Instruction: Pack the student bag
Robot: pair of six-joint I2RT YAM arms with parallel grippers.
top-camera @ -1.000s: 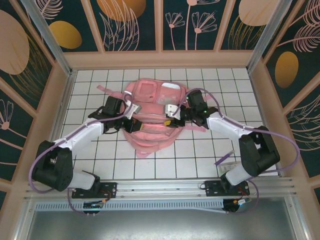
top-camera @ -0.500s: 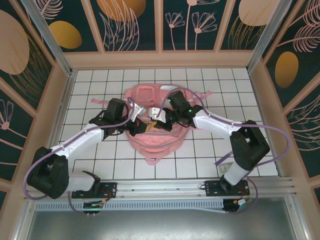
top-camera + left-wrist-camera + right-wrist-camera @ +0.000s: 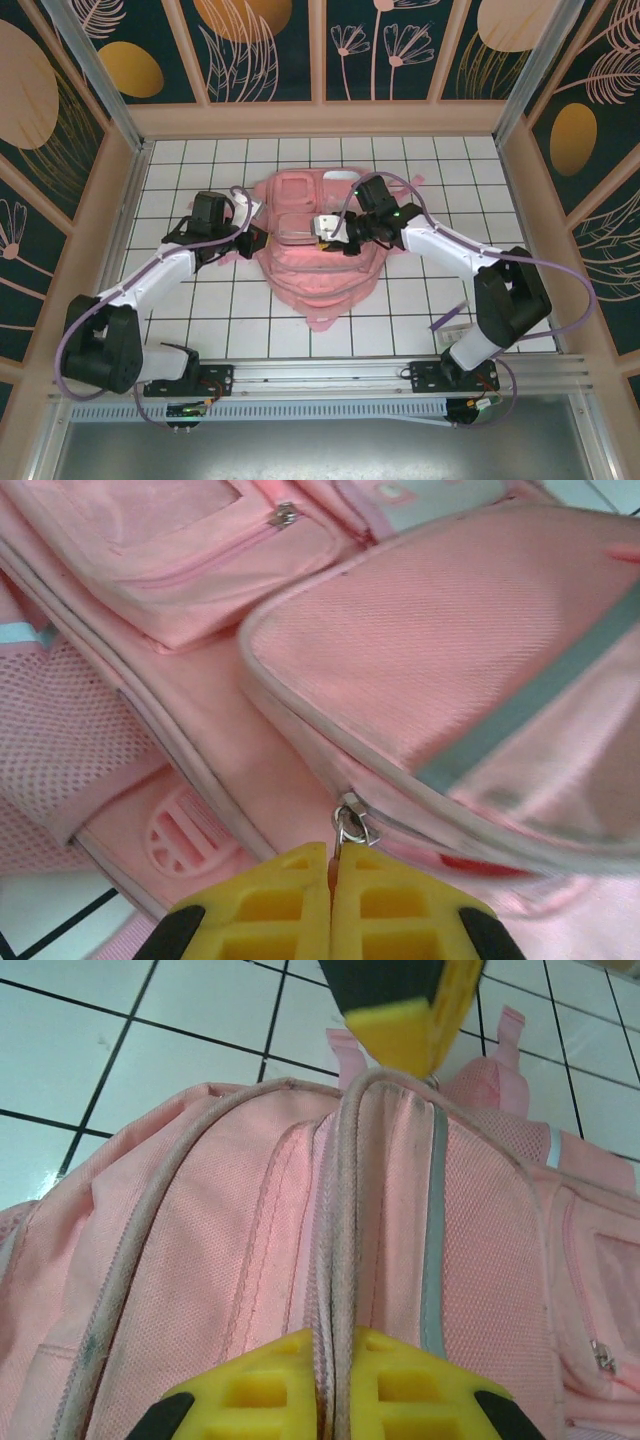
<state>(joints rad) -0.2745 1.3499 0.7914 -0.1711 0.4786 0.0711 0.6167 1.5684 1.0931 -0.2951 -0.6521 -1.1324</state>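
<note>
So, from the top view the student bag (image 3: 320, 275), a big soft pink fabric backpack, lies flat on the white tiled table (image 3: 420, 310), toward the far side, with the left gripper (image 3: 255, 240) at its left edge and the right gripper (image 3: 322, 232) over its middle. Left wrist view: the yellow jaws are pinched tight on a small metal zipper pull (image 3: 350, 825). Right wrist view: that claw is clamped on a raised piped seam (image 3: 340, 1210). I'd drag the pull along its track, not upward, while the right side holds the fabric taut.
</note>
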